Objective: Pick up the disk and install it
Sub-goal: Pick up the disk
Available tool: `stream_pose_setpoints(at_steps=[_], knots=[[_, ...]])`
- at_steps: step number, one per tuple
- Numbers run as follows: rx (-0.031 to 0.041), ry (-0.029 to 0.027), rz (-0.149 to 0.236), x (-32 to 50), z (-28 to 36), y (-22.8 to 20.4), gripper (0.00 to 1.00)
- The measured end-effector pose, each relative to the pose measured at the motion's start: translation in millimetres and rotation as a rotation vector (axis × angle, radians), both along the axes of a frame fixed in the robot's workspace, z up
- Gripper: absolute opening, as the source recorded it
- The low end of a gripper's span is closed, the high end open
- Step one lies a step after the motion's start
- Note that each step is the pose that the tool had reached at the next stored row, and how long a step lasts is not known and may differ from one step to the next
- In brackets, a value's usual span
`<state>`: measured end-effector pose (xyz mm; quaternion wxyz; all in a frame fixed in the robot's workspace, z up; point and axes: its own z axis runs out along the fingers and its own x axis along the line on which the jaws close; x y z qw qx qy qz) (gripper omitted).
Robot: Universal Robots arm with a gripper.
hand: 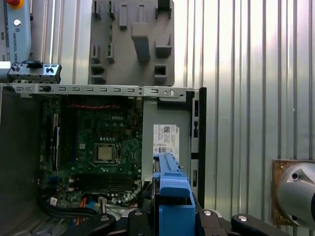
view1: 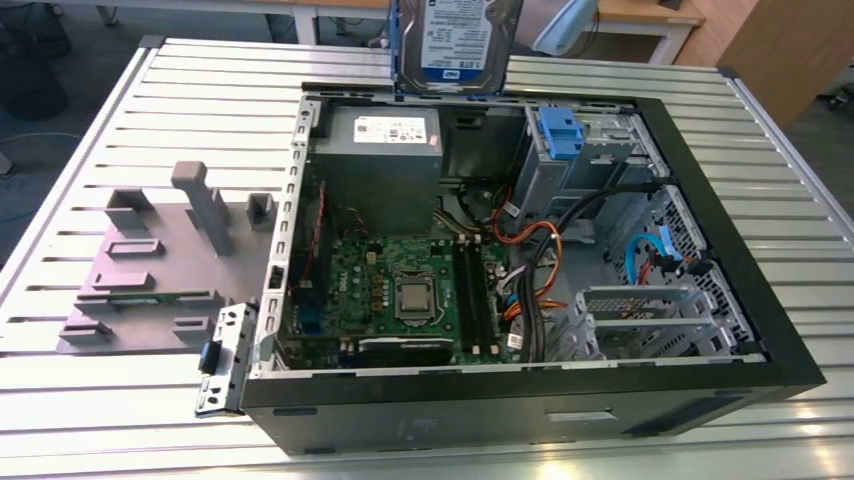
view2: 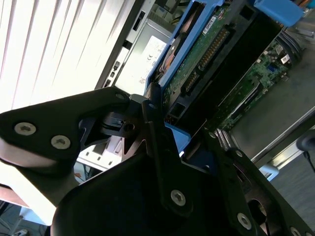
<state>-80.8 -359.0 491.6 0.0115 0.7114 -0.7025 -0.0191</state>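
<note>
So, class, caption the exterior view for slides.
Upright silver rectangular hard drive in blue plastic carrier above open black computer case.

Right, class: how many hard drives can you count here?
1: the disk, held in the gripper above the computer case, at the exterior view's top. Others may be hidden.

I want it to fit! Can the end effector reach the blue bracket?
Probably yes. The end effector holds the disk just above the open case, and nothing covers the blue bracket in the exterior view.
</note>
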Motion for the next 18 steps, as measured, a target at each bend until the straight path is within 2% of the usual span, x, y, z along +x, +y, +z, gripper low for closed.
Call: stream_pose_setpoints(at_steps=[18], knots=[[0.0, 0.0, 0.0, 16.7, 0.0, 0.1, 0.36]])
